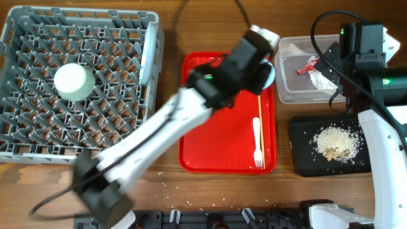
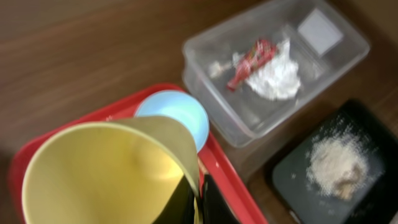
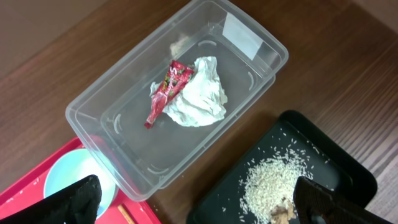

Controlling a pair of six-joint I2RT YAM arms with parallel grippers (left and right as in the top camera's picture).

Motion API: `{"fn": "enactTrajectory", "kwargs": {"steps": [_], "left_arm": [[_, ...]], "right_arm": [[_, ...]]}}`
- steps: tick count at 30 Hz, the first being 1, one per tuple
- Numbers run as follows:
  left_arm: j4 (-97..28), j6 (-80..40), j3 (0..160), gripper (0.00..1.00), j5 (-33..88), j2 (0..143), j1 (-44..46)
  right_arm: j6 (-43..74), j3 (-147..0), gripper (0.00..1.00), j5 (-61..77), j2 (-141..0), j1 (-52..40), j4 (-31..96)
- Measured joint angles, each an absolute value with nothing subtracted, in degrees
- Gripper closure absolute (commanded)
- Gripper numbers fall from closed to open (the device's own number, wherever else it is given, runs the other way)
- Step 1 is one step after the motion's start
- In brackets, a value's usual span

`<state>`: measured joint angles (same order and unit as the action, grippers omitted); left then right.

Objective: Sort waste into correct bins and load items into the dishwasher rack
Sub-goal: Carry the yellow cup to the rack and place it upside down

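My left gripper [image 2: 199, 200] is shut on the rim of the small yellow cup [image 2: 106, 171] and holds it over the far end of the red tray [image 1: 222, 137], next to the light blue bowl [image 2: 177, 113]. In the overhead view the left gripper [image 1: 254, 54] hides the cup. My right gripper [image 3: 199, 205] is open and empty above the clear tub [image 3: 124, 134]. The red wrapper [image 3: 165, 93] and the white napkin [image 3: 202, 99] lie in the tub. Rice scraps [image 3: 270, 180] lie on the black tray.
The grey rack [image 1: 38, 137] at the left holds an upturned pale green bowl [image 1: 73, 81] and a white plate [image 1: 147, 60] on edge at its right side. A white fork [image 1: 257, 143] and a wooden chopstick [image 1: 259, 108] lie on the red tray. Rice grains are scattered on the table near the front.
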<state>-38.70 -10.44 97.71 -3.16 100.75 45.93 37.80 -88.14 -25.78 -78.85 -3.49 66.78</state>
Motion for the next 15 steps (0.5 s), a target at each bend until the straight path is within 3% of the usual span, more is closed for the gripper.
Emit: {"fn": "enactTrajectory", "kwargs": {"steps": [2, 5, 8, 11, 15], "left_arm": [[-45.0, -15.4, 97.8, 0.96, -2.2, 94.0, 42.1], [-52.4, -20.8, 97.8, 0.96, 3.9, 84.4, 28.2], [-59.2, -23.6, 98.3, 0.96, 20.4, 77.2, 1.2], [-67.4, -24.1, 98.3, 0.96, 36.0, 80.0, -20.8], [-75.6, -15.5, 98.2, 0.96, 56.0, 92.1, -36.9]], "right_arm": [[37.8, -88.1, 0.0, -25.8, -78.8, -3.5, 66.8], [37.8, -88.1, 0.0, -25.8, -78.8, -3.5, 66.8], [37.8, -88.1, 0.0, -25.8, -78.8, -3.5, 66.8], [37.8, -88.1, 0.0, -25.8, -78.8, -3.5, 66.7], [37.8, -88.1, 0.0, -25.8, -78.8, -3.5, 66.8]]}}
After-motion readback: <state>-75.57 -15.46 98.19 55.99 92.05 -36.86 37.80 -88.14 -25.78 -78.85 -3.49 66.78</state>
